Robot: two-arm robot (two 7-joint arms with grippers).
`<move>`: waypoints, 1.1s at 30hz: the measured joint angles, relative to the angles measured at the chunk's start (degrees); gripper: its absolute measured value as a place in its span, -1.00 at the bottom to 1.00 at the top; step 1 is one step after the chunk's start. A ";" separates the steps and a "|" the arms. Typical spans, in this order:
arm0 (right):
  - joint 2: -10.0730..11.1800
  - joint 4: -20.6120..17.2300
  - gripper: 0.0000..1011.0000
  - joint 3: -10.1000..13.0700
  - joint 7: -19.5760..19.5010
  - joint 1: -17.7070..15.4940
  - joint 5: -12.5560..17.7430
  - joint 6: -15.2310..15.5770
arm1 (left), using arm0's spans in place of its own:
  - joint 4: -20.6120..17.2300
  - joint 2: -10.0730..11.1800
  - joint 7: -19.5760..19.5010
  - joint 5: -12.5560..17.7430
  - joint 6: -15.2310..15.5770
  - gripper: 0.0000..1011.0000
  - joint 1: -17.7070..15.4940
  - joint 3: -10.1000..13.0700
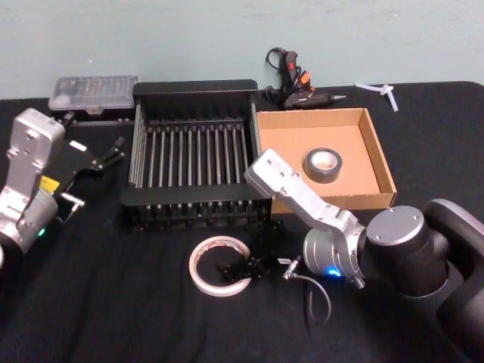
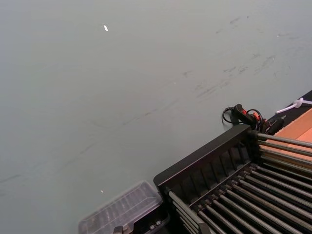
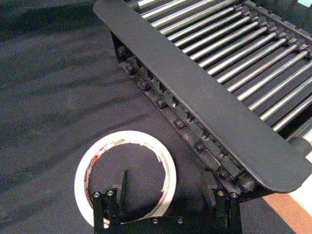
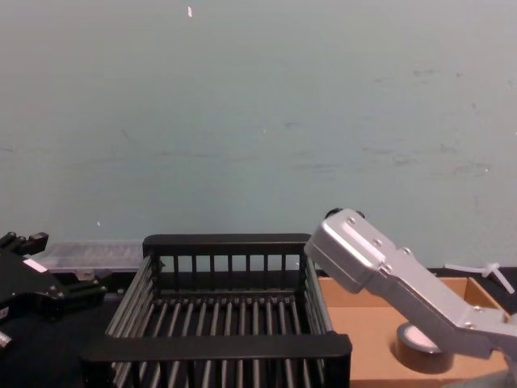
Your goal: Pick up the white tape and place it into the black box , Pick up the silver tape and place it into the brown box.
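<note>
Half the job looks done: the silver tape (image 1: 324, 164) sits flat on the floor of the brown box (image 1: 382, 162), over on the right. The white tape (image 1: 220, 265) is the one left, lying flat on the dark table (image 1: 113, 302) just in front of the near rim of the black box (image 1: 193, 91), whose slatted floor holds nothing.

The right gripper (image 1: 246, 268) is down at the white ring now, jaws spread wide. In the right wrist view one finger (image 3: 119, 187) stands inside the hoop and the other outside, the right side of the ring running between them, nothing clamped. I'd say a squeeze, a lift and a short carry forward into the crate is what remains.

The left gripper (image 1: 94, 162) is parked at the far left beside the crate, fingers apart and empty.

Count: two tapes, one white and one silver; two boxes, one black and one brown; two grippers.
</note>
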 joint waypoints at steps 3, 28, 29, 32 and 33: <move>0.00 -0.01 0.97 0.00 0.00 0.01 0.03 0.00 | 0.00 0.00 0.00 0.00 0.00 0.98 0.00 0.00; 0.00 -0.01 -0.40 0.00 -0.04 0.02 0.14 -0.03 | 0.00 0.00 0.00 0.00 0.00 0.98 0.00 0.00; 0.00 -0.02 -0.49 0.00 -0.04 0.02 0.14 -0.03 | 0.00 0.00 0.00 0.00 0.00 0.98 0.00 0.00; 0.00 -0.02 -0.67 0.00 -0.04 0.03 0.14 -0.03 | 0.00 0.00 0.00 0.00 0.00 0.98 0.00 0.00; 0.00 -0.02 -0.69 0.00 -0.04 0.03 0.14 -0.03 | 0.00 0.00 0.00 0.00 0.00 0.98 0.00 0.00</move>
